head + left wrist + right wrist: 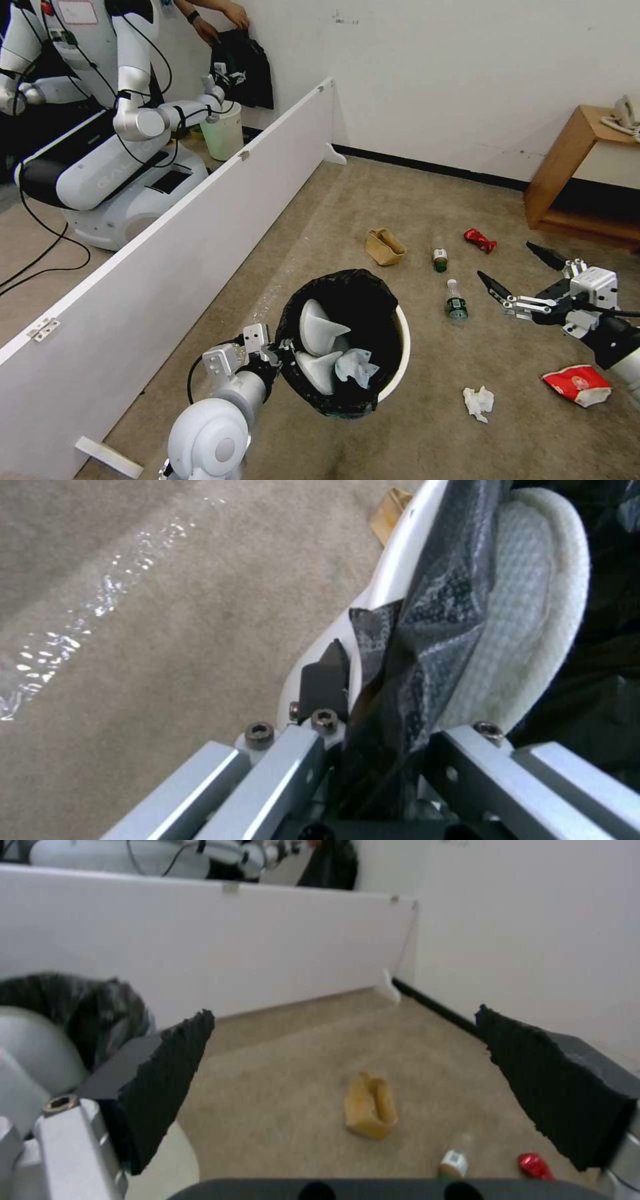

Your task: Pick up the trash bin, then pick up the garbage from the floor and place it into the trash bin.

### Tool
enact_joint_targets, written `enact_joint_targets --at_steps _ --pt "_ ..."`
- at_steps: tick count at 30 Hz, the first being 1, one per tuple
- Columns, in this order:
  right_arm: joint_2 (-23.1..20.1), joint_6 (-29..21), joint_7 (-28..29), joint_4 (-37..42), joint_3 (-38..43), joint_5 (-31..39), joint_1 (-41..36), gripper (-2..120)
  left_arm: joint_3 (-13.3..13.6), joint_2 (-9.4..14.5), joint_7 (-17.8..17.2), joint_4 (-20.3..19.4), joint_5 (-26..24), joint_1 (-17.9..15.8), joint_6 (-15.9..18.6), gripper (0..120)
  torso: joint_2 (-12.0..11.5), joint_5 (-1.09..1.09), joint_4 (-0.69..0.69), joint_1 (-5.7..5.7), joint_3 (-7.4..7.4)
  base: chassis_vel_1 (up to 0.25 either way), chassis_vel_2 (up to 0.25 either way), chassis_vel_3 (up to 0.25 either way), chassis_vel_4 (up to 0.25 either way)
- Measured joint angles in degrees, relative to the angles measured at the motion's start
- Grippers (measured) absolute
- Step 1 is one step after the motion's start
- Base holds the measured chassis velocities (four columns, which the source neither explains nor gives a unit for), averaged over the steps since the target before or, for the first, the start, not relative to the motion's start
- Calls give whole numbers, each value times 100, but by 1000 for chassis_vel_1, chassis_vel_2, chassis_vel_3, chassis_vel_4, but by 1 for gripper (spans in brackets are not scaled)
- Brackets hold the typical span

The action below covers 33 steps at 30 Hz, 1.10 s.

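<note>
Two grippers at work: left gripper [283, 348] clamped on the rim of the trash bin [402, 347], which holds two white slippers [319, 327] and tissue. Right gripper [517, 273] spread wide, empty, beyond the bin, above carpet near a green-labelled bottle [456, 300]; snack packet [577, 385] lies close by.

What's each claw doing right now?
Left claw: shut on the trash bin rim.
Right claw: open, empty, above the floor.
</note>
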Motion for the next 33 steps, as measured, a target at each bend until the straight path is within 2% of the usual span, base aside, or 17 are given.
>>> enact_joint_targets --at_steps 8,27,33 --pt "-572 -115 23 -564 -205 3 8 100 -5 -132 -39 12 41 45 7 2 0 0 1 0 0 0 0 0 0" --pt "-1052 -433 318 -1572 -412 192 -68 100 90 -141 -6 16 80 71 5 2 0 1 0 0 0 0 0 0 0" --pt "-1350 -596 527 -1984 -833 409 -38 100 74 -178 45 -11 160 85 2 2 0 0 0 0 0 0 0 0 0"
